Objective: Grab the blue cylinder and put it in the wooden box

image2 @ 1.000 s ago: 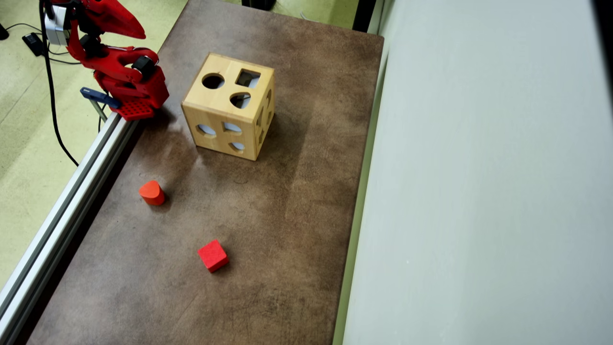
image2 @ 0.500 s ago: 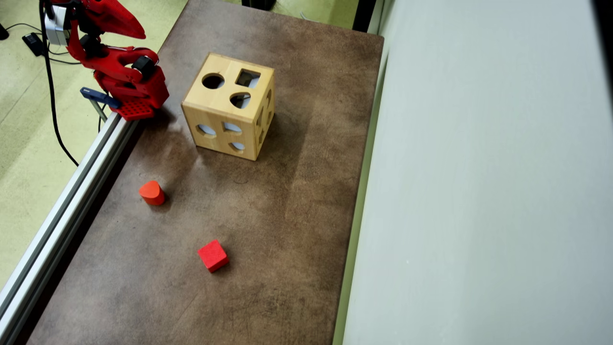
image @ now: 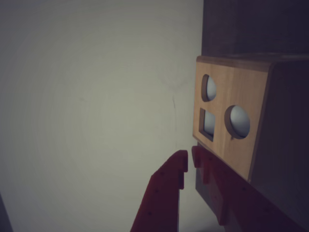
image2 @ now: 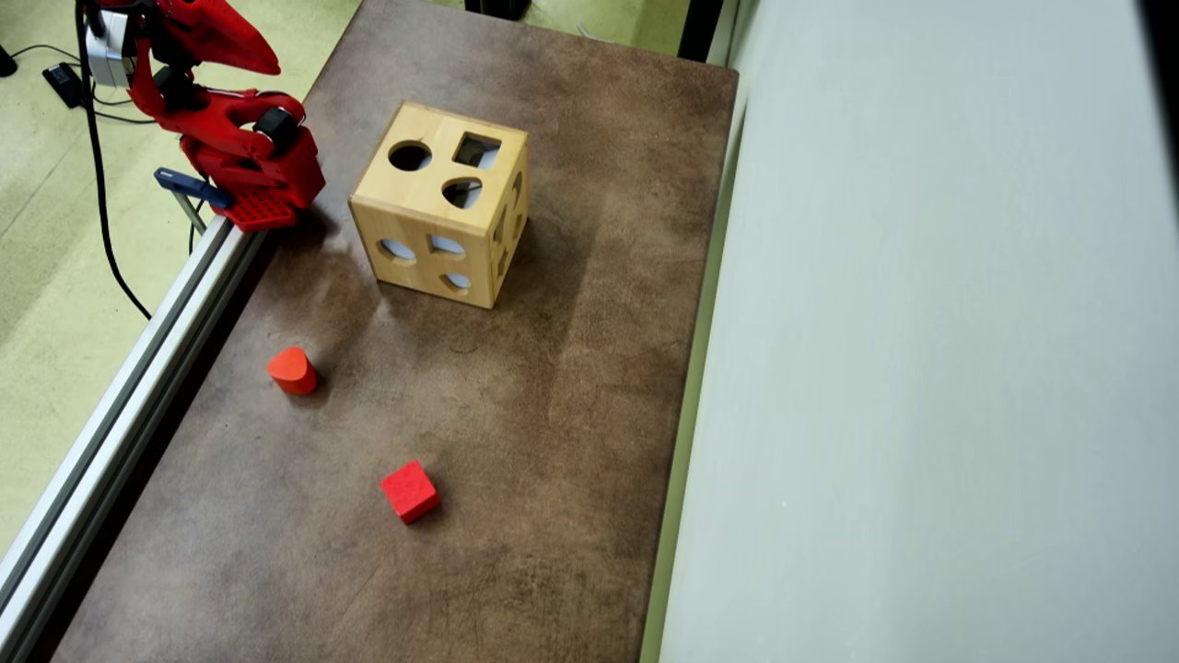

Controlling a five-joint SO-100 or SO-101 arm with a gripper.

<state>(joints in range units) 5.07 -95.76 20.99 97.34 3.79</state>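
Note:
The blue cylinder does not show in either view. The wooden box (image2: 405, 198) stands on the brown table near the far left, with round, square and other holes in its top and sides. In the wrist view the box (image: 236, 87) fills the right side, close behind the red fingertips. My gripper (image: 189, 157) has its jaws almost touching, with nothing between them. In the overhead view the red arm is folded at the top left corner, and the gripper (image2: 272, 66) is raised to the left of the box.
A red rounded-wedge block (image2: 292, 370) and a red cube (image2: 410, 491) lie on the table (image2: 553, 414) nearer the front. An aluminium rail (image2: 138, 368) runs along the table's left edge. A pale wall (image2: 921, 368) bounds the right side.

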